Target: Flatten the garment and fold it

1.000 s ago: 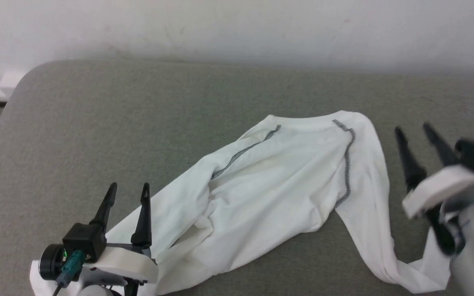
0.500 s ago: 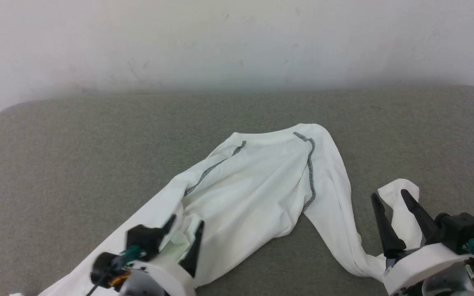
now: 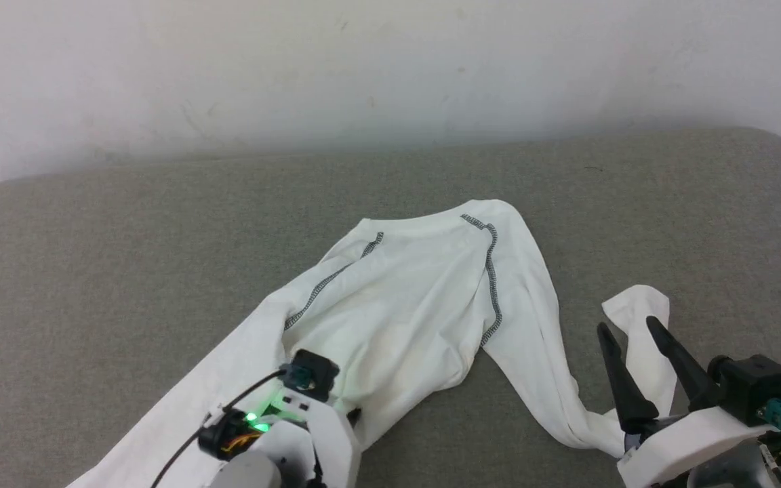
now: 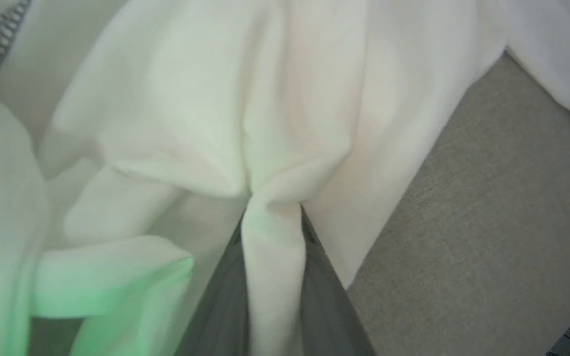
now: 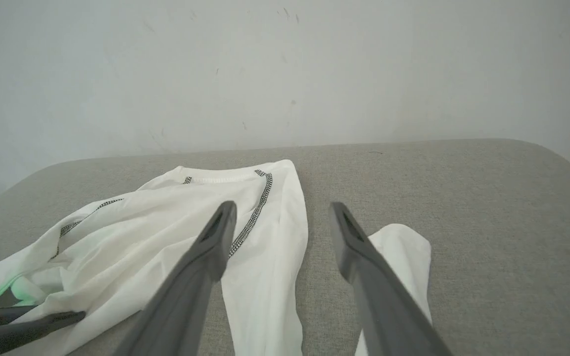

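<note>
the garment [image 3: 417, 305], a white long-sleeved shirt, lies rumpled on a grey upholstered surface [image 3: 126, 257] that runs back to a white wall [image 3: 363, 68]. its ribbed neck [image 3: 417, 227] points toward the wall and the body slants down toward the robot's left side. two dark zigzag seams [image 3: 492, 285] run from the neck down the shoulders, one on each side. one sleeve [image 3: 539, 352] trails off the right shoulder, curves along the surface and doubles back, so that its cuff end [image 3: 634, 305] lies just behind the right gripper. the other sleeve stretches toward the lower left corner of the head view.

the left gripper [image 4: 272, 217] is down in the cloth at the near edge of the shirt body, a green light on its wrist tinting the fabric beside it. seen from its own wrist, its two dark fingers [image 4: 324, 296] have a narrow upright fold of the white cloth squeezed between them, and the fabric bunches and puckers right at the tips.

the right gripper [image 3: 626, 327] sits at the lower right with its fingers spread apart and nothing between them. from its own wrist the fingers frame the sleeve and a strip of bare grey surface; whether they touch the cloth i cannot tell.
</note>
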